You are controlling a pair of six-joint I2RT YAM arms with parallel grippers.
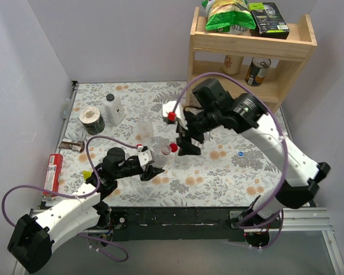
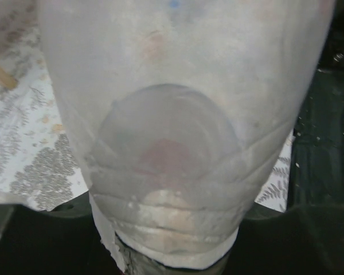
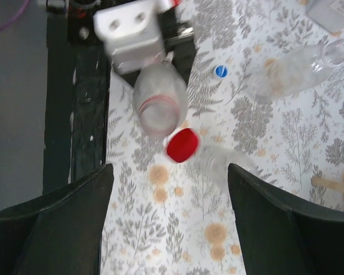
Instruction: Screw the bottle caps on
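My left gripper (image 1: 152,168) is shut on a clear bottle (image 1: 161,156) and holds it tilted above the table. A red cap (image 1: 173,148) is at its mouth. The left wrist view looks through the bottle's base (image 2: 172,189) to the red cap (image 2: 165,157) behind it. My right gripper (image 1: 187,147) is open and empty, just right of the cap. In the right wrist view its fingers (image 3: 74,212) stand wide apart below the red cap (image 3: 182,145) and the held bottle (image 3: 158,106). A second clear, uncapped bottle (image 1: 146,129) stands behind. A blue cap (image 1: 241,154) lies on the table.
A white bottle with a black cap (image 1: 113,109) and a round tin (image 1: 92,119) stand at the back left. A snack bar (image 1: 73,145) and a red packet (image 1: 54,169) lie at the left edge. A wooden shelf (image 1: 249,51) stands at the back right.
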